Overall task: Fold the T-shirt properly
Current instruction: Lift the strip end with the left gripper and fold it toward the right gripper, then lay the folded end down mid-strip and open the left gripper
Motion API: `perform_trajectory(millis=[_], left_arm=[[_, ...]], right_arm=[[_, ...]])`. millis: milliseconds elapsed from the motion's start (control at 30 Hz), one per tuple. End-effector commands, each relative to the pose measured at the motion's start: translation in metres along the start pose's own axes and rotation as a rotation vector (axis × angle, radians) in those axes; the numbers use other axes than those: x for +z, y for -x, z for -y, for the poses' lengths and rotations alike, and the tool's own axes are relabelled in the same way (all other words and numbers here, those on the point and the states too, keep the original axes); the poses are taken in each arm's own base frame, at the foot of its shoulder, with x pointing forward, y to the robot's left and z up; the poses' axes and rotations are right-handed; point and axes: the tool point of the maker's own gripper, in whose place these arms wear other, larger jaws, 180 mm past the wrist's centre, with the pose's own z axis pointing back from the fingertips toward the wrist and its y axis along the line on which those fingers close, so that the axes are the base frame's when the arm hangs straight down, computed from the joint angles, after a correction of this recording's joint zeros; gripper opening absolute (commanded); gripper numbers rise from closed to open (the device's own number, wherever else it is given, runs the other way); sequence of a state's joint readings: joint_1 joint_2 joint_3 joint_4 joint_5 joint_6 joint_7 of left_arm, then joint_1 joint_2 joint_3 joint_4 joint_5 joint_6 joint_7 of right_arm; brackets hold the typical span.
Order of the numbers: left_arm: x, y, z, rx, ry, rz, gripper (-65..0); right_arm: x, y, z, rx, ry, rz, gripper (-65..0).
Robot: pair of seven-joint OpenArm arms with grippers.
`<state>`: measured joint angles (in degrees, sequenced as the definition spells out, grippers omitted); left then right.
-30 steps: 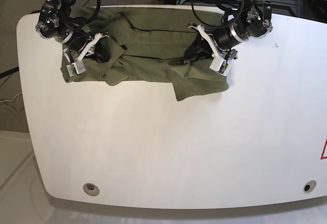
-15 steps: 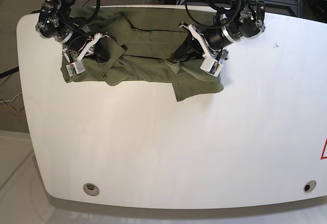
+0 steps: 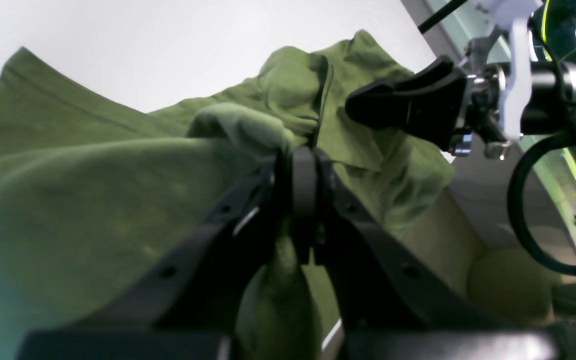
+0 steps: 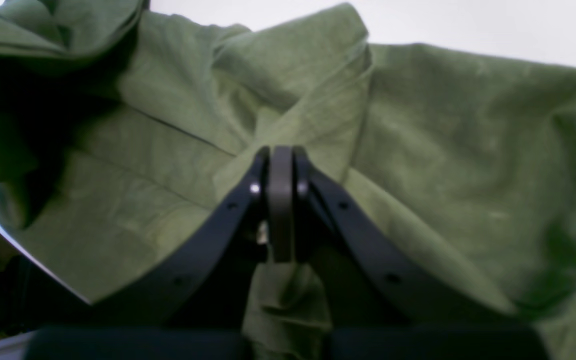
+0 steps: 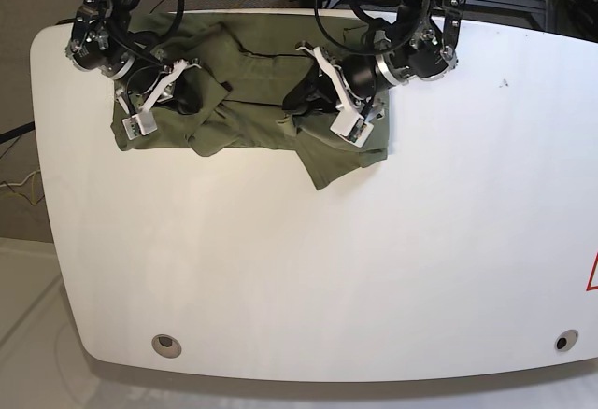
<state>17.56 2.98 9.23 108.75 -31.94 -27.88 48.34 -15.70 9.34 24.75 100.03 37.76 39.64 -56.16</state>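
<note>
Base view: T-shirt (image 5: 252, 91) is lying bunched along far edge of white table (image 5: 308, 269). Left gripper (image 3: 300, 175) is pinching a cloth fold, fabric spreading ahead and below it. Right gripper (image 4: 280, 172) is clamping another fold, cloth draping all round it.

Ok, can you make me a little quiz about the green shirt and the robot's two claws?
1. True or false: the T-shirt is neatly folded.
2. Which claw pinches shirt cloth? A) only the left gripper B) only the right gripper C) both
3. Fill in: the shirt lies on a white ____.

Key: 1 false, it lies bunched and creased. 2 C, both are shut on cloth. 3 table.
</note>
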Motion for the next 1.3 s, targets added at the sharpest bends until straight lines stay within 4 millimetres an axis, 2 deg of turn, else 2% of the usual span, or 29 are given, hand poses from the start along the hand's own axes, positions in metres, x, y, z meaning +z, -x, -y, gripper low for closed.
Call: perform_trajectory(millis=[0,167,300,567,833,900,967,1033,1167,1267], left_arm=[[-0.004,-0.011,0.008,-0.008,0.033,0.039,-65.0],[-0.006,-0.005,0.002,-0.016,0.013,0.021,-65.0],[-0.005,0.001,-0.01,-0.041,-0.046,-0.003,-64.7],[-0.004,-0.001,-0.018,-0.058,-0.104,0.006,-56.4],[-0.001,-0.003,-0.019,-0.061,-0.107,0.015,-58.6],[0.0,-0.005,-0.017,-0.058,-0.098,0.021,-55.2],[0.001,-0.008,-0.012,-0.06,-0.074,0.023,-35.1],[0.002,-0.007,-0.01,-0.058,-0.067,0.016,-29.4],[0.003,-0.008,-0.005,-0.063,-0.049,0.017,-22.9],[0.004,-0.011,0.0,-0.066,-0.033,0.026,-22.2]], right_arm=[[0.004,-0.015,-0.001,0.019,-0.009,0.049,-65.0],[0.004,-0.014,-0.001,0.018,-0.009,0.047,-65.0],[0.003,-0.014,-0.001,0.021,-0.005,0.045,-65.0],[0.003,-0.014,0.0,0.02,-0.003,0.046,-65.0],[0.002,-0.015,-0.001,0.023,-0.008,0.049,-65.0],[0.003,-0.014,-0.001,0.024,-0.005,0.046,-65.0],[0.002,-0.014,-0.002,0.024,-0.006,0.047,-65.0],[0.002,-0.014,-0.001,0.024,-0.006,0.047,-65.0],[0.002,-0.015,-0.001,0.023,-0.007,0.048,-65.0],[0.002,-0.015,-0.001,0.024,-0.006,0.048,-65.0]])
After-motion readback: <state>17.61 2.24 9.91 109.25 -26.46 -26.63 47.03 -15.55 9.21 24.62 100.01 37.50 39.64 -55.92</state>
